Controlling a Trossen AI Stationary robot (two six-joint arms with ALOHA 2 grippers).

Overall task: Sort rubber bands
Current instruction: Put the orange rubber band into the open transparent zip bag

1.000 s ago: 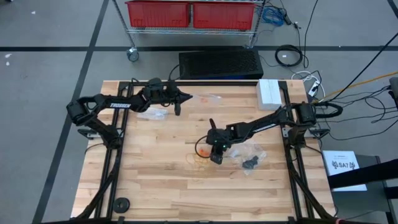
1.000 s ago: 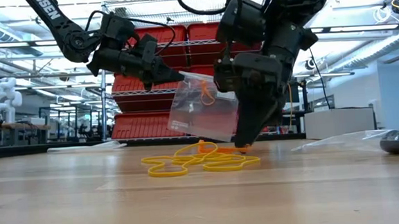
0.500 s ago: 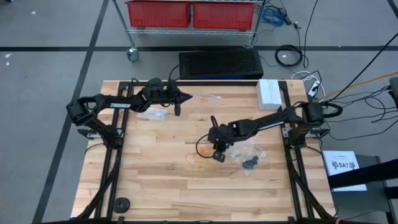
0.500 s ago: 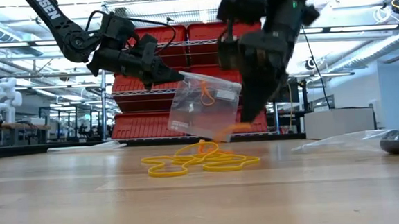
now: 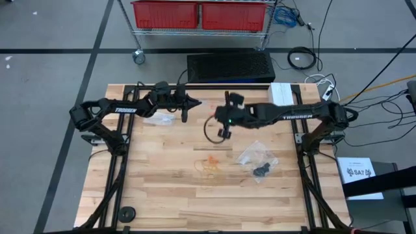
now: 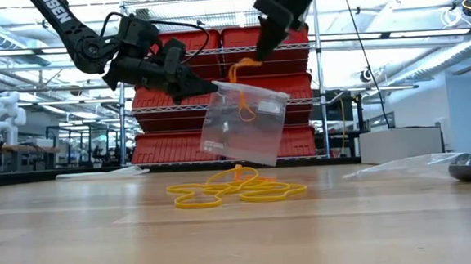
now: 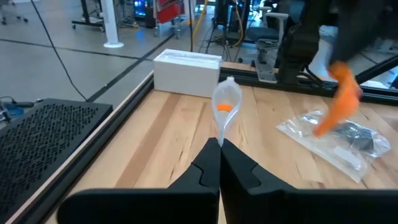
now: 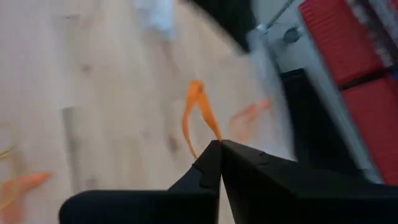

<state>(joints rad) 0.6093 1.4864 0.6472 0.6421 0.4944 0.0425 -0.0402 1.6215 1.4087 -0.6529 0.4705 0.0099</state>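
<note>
— While I stand at the near edge, what lies closest on the wooden table (image 5: 162,188)?

— A loose heap of rubber bands (image 6: 237,187), thin yellowish-tan loops tangled flat on the boards, with one orange loop sticking up in their middle. From overhead the heap (image 5: 209,164) sits near the table's centre, pale and hard to pick out against the wood.

— And above it?

— The right gripper (image 6: 257,55) hangs high over the table, its fingers pressed together on a single orange band (image 6: 244,66). In its own wrist camera that band (image 8: 198,112) dangles from the fingertips as a narrow stretched loop, blurred.

— What is it next to?

— A clear plastic bag (image 6: 243,123), hanging tilted in the air. The left gripper (image 6: 208,89) pinches the bag's top corner with its fingers closed. An orange band shows inside the bag. The held band hangs just above the bag's upper edge; I cannot tell whether they touch.

— Anything else about?

— To the right, a second clear bag (image 5: 258,158) lies flat with dark bands in it, and a third bag (image 5: 159,119) lies under the left arm. Farther back a white box (image 5: 281,96) sits at the table's far edge, then a black case (image 5: 230,66) on the floor, and red bins (image 5: 200,14) on a wire shelf.
</note>
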